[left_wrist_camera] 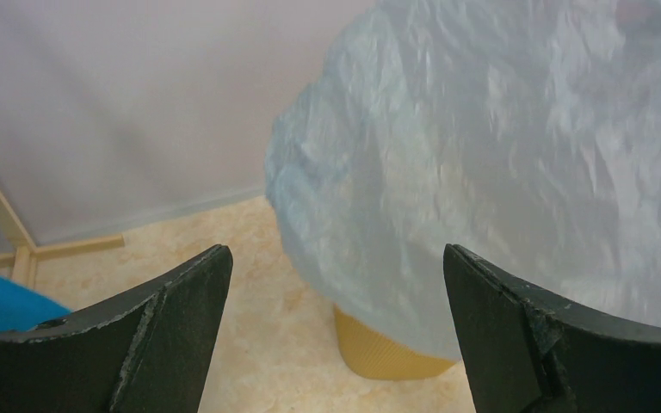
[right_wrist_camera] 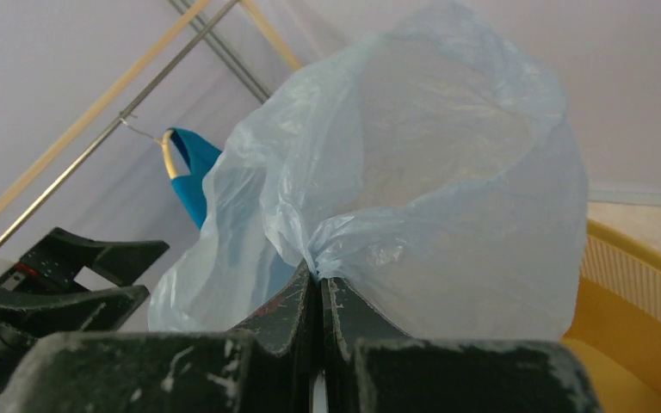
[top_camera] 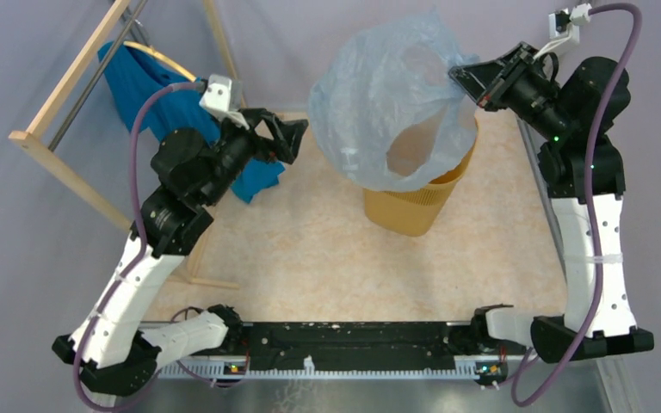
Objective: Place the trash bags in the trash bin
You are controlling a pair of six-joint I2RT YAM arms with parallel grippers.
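Observation:
The trash bag (top_camera: 379,103), thin pale grey-blue film, billows wide over the yellow-orange trash bin (top_camera: 413,206) and hides most of its rim. My right gripper (top_camera: 463,82) is shut on a gathered fold of the bag (right_wrist_camera: 413,198) at its right edge, above the bin (right_wrist_camera: 628,284). My left gripper (top_camera: 297,138) stands open to the left of the bag, a short gap away, with nothing between its fingers. In the left wrist view the bag (left_wrist_camera: 499,155) fills the upper right, with the bin's base (left_wrist_camera: 379,353) below it and the left gripper (left_wrist_camera: 336,267) spread wide.
A wooden clothes rack (top_camera: 60,112) stands at the back left with a blue T-shirt (top_camera: 151,90) on a hanger, close behind my left arm. The beige mat (top_camera: 310,249) covers the table in front of the bin.

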